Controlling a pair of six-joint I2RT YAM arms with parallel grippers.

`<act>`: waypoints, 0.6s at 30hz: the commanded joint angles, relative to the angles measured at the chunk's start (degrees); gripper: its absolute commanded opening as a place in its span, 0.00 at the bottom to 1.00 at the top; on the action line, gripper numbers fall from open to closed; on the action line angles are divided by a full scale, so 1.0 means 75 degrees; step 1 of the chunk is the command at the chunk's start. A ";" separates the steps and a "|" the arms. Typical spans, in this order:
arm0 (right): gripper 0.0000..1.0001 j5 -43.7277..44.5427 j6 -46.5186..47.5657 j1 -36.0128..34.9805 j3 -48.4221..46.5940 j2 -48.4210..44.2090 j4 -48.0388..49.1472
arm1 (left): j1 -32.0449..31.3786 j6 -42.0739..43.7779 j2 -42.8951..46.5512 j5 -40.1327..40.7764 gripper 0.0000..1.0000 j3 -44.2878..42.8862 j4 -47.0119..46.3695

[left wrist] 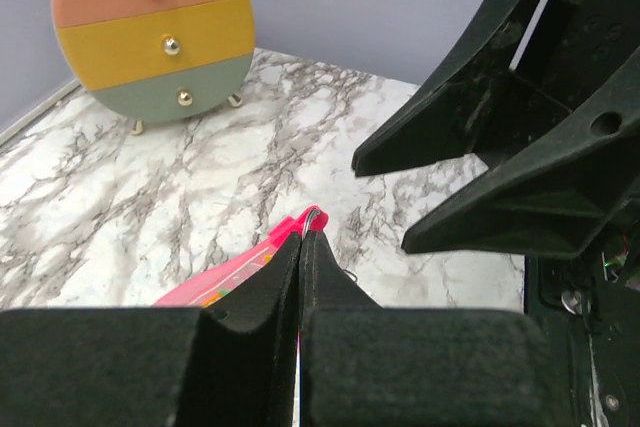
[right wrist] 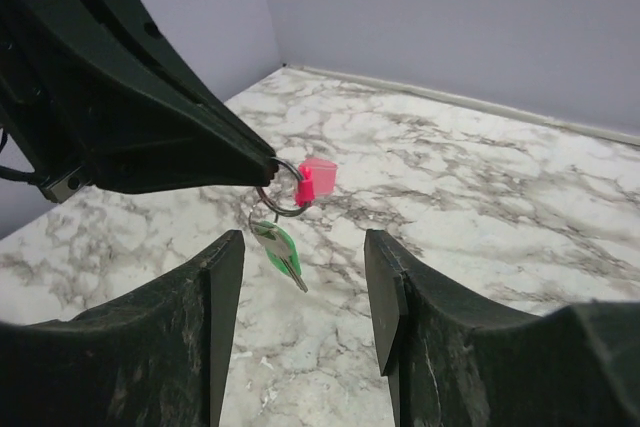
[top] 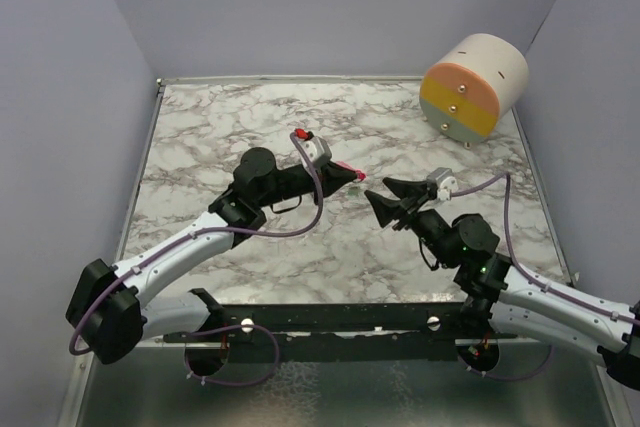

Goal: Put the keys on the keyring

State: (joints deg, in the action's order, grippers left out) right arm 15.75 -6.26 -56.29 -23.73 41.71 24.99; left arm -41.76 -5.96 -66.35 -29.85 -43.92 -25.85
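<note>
My left gripper (top: 352, 177) is shut on a metal keyring (right wrist: 281, 193), held above the marble table. A pink-red tag (right wrist: 313, 180) sits on the ring; its long pink body shows beside my left fingers in the left wrist view (left wrist: 235, 275). A short green key (right wrist: 279, 251) hangs below the ring on a small loop and shows as a green speck in the top view (top: 357, 190). My right gripper (right wrist: 303, 244) is open and empty, facing the ring from close by, with the green key between and beyond its fingertips. It also shows in the top view (top: 383, 197).
A round drawer unit (top: 473, 87) with pink, yellow and green drawers stands at the table's far right; it also shows in the left wrist view (left wrist: 150, 32). Grey walls close in the marble table (top: 250, 117) on three sides.
</note>
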 commanded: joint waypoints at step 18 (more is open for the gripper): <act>0.52 0.2239 -0.0582 -0.0035 -0.0082 -0.0199 -0.1357 | -0.0022 0.1739 -0.2326 0.0048 0.00 -0.3630 0.6019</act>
State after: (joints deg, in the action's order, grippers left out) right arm 30.50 -10.17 -56.29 -23.70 41.56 15.64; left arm -41.76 3.92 -83.33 -30.35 -67.26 12.82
